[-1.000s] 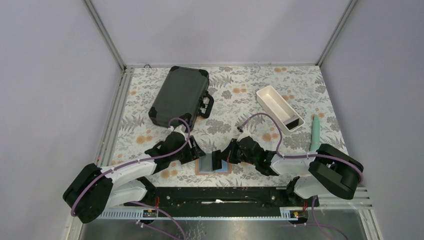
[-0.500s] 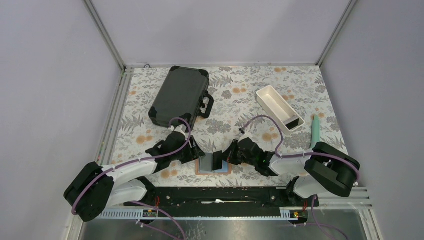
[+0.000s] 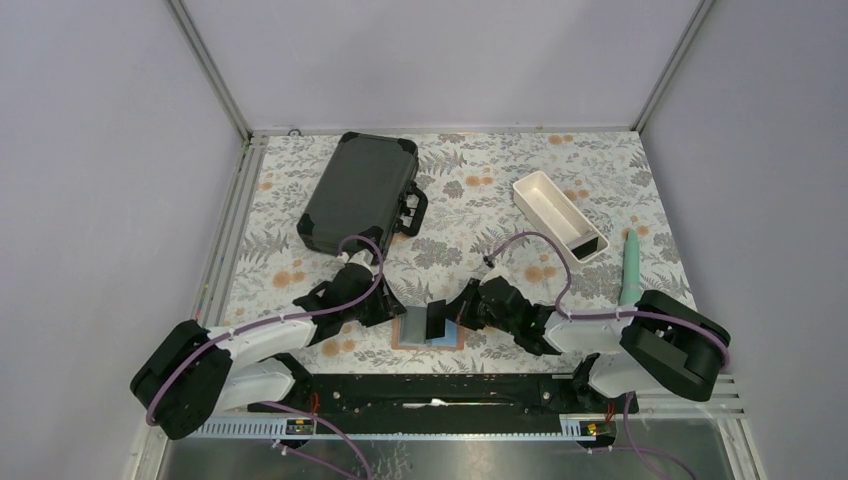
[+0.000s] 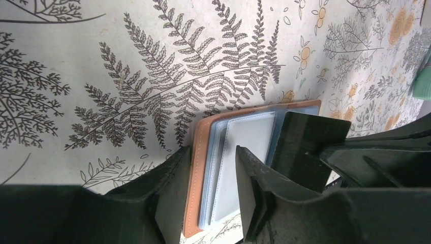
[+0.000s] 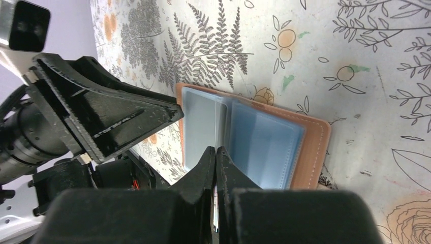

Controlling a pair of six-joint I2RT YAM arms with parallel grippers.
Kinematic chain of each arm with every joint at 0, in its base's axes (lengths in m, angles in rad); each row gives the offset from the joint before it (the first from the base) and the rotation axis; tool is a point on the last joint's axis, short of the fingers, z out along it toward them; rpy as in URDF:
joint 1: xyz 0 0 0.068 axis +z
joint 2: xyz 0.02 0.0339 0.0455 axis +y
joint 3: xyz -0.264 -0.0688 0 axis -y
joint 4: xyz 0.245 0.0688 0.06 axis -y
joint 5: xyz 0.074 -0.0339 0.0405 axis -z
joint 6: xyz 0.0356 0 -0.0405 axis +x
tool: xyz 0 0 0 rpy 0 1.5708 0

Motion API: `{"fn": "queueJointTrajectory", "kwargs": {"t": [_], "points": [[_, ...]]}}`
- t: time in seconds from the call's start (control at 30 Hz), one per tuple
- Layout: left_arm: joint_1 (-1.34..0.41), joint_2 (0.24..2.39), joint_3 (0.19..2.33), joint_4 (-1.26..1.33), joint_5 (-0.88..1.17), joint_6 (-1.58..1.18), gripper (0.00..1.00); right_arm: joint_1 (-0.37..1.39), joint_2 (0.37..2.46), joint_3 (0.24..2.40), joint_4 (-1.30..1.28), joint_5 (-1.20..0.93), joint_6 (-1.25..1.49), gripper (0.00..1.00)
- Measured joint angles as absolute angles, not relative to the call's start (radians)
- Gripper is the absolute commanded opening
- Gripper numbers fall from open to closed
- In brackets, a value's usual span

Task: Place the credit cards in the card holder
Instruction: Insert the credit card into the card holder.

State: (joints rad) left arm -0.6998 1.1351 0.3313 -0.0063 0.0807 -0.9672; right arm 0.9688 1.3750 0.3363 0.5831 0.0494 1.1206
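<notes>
On the floral worktop (image 3: 470, 200), near edge: tan leather card holder (image 5: 310, 152), open flat.
Left fingers (image 4: 251, 198), now narrower, straddle its border; right fingers (image 5: 206, 173) pinch a plain black credit card (image 4: 310, 147) upright above it.

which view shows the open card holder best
Right wrist: the card holder lies open, blue pockets and tan rim mostly unobstructed. Left wrist shows it partly behind the left hand; the top view shows it small and half covered.

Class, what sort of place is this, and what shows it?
Probably a robot test cell: left arm and right arm bolted to a table edge, bare walls on metal framing, props: black hard case, white tray.
</notes>
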Motion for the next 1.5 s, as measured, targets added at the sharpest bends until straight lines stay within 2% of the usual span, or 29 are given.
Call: {"fn": "queueJointTrajectory", "kwargs": {"t": [1.5], "points": [[-0.706, 1.169, 0.334, 0.020, 0.071, -0.966, 0.30, 0.989, 1.418, 0.322, 0.599, 0.073, 1.214, 0.00]]}}
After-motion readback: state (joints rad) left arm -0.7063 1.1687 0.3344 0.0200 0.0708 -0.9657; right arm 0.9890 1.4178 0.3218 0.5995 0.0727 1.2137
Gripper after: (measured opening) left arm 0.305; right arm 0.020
